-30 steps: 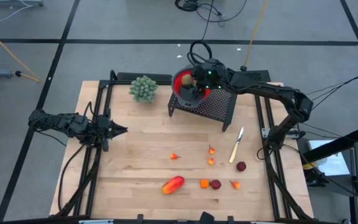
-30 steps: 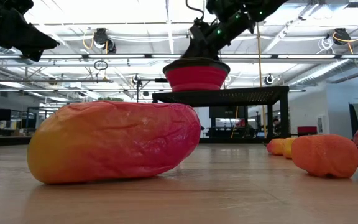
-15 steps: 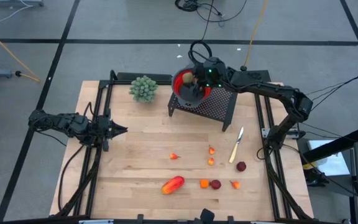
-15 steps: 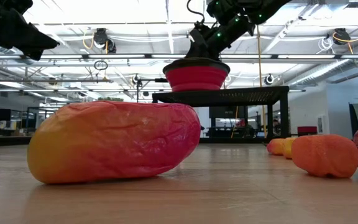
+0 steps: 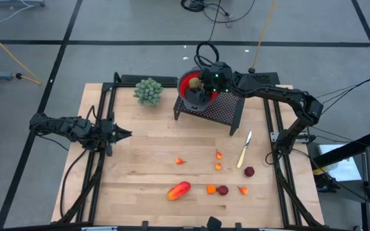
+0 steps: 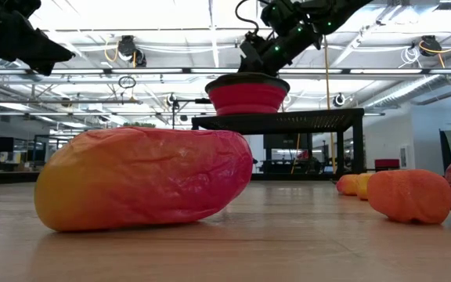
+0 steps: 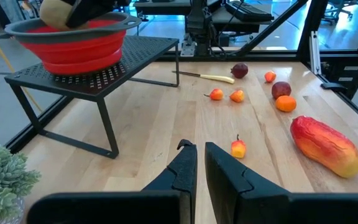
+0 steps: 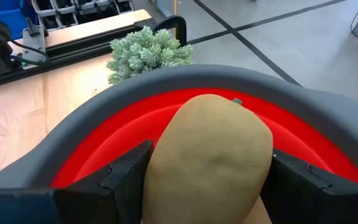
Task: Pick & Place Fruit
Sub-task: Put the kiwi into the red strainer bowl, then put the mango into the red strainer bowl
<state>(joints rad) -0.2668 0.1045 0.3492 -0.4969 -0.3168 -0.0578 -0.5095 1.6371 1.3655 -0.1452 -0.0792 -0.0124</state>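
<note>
Wooden desk (image 5: 146,160) in an open workshop, grey floor around.
Right gripper (image 8: 207,180) clamped on olive oval (image 8: 209,158) over red bowl (image 8: 104,149); left gripper (image 7: 199,165) together, idle; fruit bits (image 5: 218,167) scattered.

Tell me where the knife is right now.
In the high view the knife lies flat on the right side of the table, just in front of the black mesh stand, with a dark-red fruit just below it.
</note>
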